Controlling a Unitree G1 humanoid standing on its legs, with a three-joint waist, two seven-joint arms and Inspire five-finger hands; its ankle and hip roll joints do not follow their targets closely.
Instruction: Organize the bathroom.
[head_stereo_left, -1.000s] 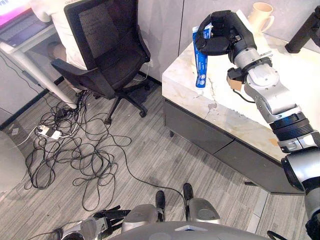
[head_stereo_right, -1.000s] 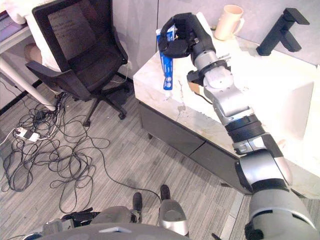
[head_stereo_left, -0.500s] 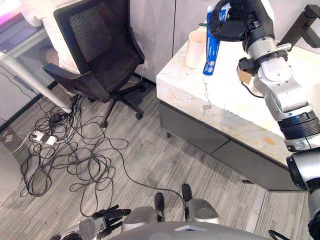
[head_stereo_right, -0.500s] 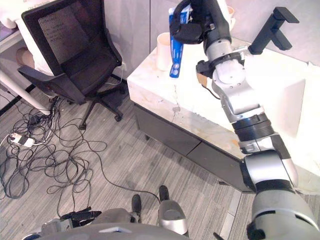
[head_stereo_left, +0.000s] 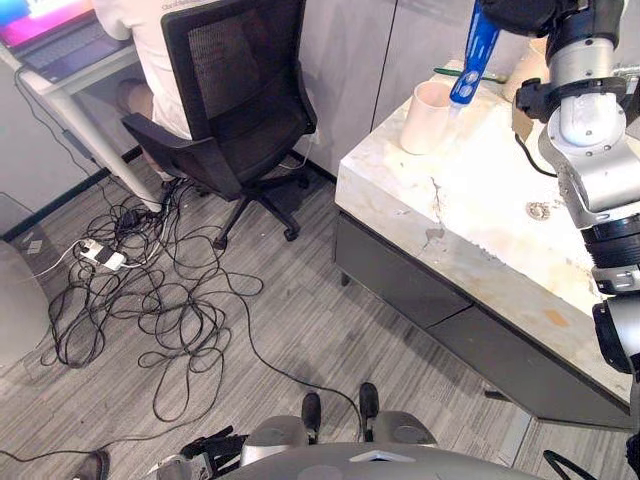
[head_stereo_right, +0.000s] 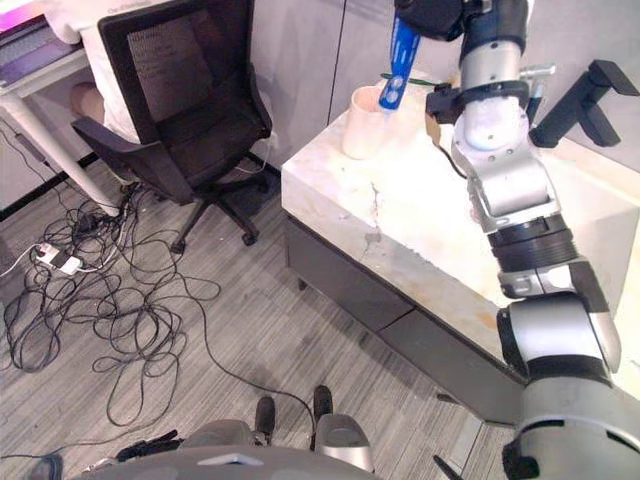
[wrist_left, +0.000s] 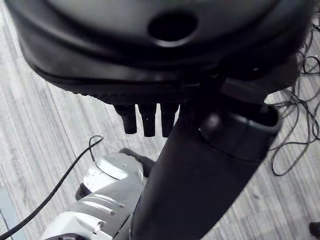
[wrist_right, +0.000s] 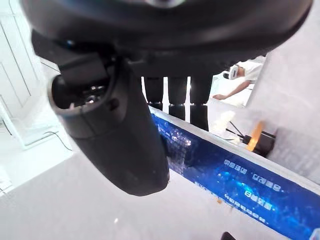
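Observation:
My right hand (head_stereo_right: 440, 15) is raised over the far end of the marble counter (head_stereo_left: 480, 210), shut on a blue toothpaste tube (head_stereo_left: 476, 52). The tube hangs nearly upright. Its lower end is held in the air above a cream cup (head_stereo_left: 427, 117), near the cup's right rim. In the right wrist view the fingers (wrist_right: 177, 95) and thumb (wrist_right: 115, 130) clamp the tube (wrist_right: 230, 180). My left hand (head_stereo_left: 205, 462) hangs low by the floor with relaxed fingers (wrist_left: 147, 120), holding nothing.
A green toothbrush (head_stereo_left: 462, 72) lies behind the cup, beside a beige mug (head_stereo_left: 527, 68). A black faucet (head_stereo_right: 588, 98) stands further right. A black office chair (head_stereo_left: 240, 100) with a seated person (head_stereo_left: 150, 40) is at the left, above tangled cables (head_stereo_left: 150, 290) on the floor.
My right hand has carried the tube from the counter's front edge to the cream cup, turning it more upright. The camera view has also shifted.

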